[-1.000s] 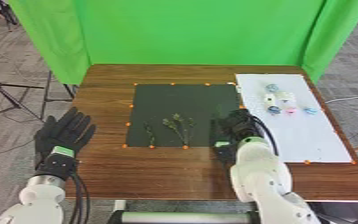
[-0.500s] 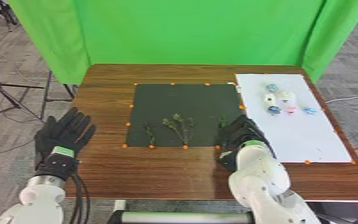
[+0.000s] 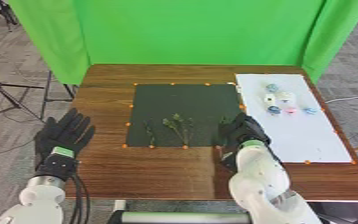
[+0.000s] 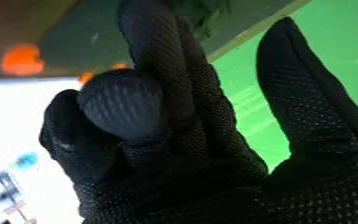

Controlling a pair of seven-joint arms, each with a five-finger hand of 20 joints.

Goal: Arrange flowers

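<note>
Currently, in the head view, green stems [image 3: 177, 125] are laid near the dark mat's [image 3: 171, 95] near edge; the left robot hand [image 3: 64, 131] is spread at the worktop's [image 3: 171, 175] left edge, the right robot hand [image 3: 244, 131] placed by the mat's near right corner. In the right wrist view, its thumb is parted from the fingers (nothing seems pinched); a leafy sprig [image 4: 208, 16] could be dragged askew if snagged by the glove.
</note>
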